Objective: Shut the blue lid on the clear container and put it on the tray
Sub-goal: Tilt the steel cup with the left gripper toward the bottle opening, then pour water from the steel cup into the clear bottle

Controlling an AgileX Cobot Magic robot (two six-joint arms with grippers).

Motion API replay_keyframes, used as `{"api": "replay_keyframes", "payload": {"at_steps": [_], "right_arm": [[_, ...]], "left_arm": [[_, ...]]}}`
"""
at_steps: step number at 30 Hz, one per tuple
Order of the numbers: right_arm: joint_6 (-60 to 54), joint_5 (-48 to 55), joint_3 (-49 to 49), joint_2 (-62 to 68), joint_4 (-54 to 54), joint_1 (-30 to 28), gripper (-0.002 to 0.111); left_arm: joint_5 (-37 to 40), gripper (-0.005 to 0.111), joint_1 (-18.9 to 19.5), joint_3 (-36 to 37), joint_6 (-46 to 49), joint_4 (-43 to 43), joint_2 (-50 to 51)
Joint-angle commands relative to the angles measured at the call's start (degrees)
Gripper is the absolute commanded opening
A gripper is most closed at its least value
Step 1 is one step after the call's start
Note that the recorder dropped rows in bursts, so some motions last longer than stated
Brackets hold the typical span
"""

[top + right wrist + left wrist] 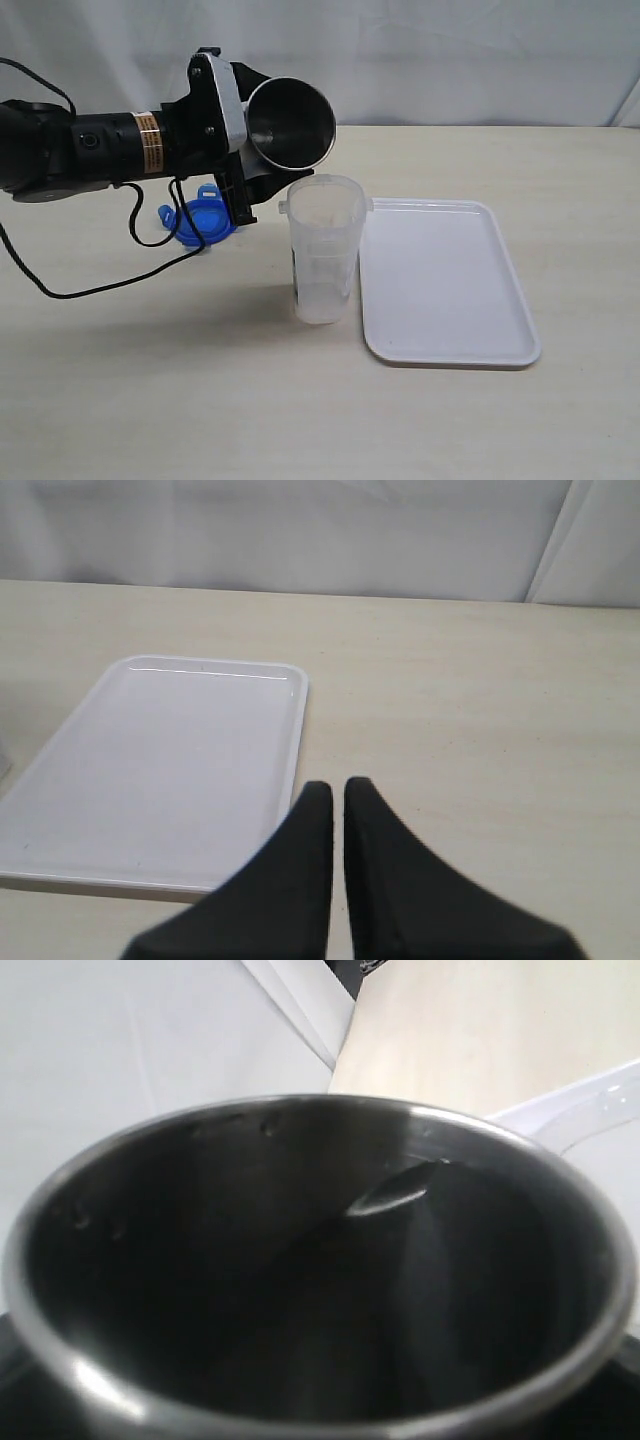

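The clear container (323, 250) stands upright and lidless on the table, just left of the white tray (445, 280). Behind the left arm, the blue lid (200, 215) lies flat on the table, partly hidden. My left gripper (255, 135) is shut on a shiny steel cup (290, 120), which is tipped on its side with its mouth above the container's rim. That cup (300, 1260) fills the left wrist view and hides the jaws. My right gripper (331, 788) is shut on nothing, well above the table beside the tray (170, 760); it is outside the exterior view.
A black cable (100, 285) from the left arm loops over the table left of the container. White curtains (450, 50) hang behind the table's far edge.
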Motion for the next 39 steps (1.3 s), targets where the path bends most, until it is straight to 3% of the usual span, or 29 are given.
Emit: {"api": "replay_keyframes", "payload": {"at_steps": [1, 39], "right_arm": [[0.1, -0.4, 0.2, -0.3, 0.0, -0.2, 0.004], [0.1, -0.4, 0.2, -0.3, 0.0, -0.2, 0.004]], "left_arm": [[-2.9, 0.000, -0.1, -0.8, 1.4, -1.6, -0.8], [-1.8, 0.000, -0.1, -0.8, 9.1, -2.1, -0.8]]}}
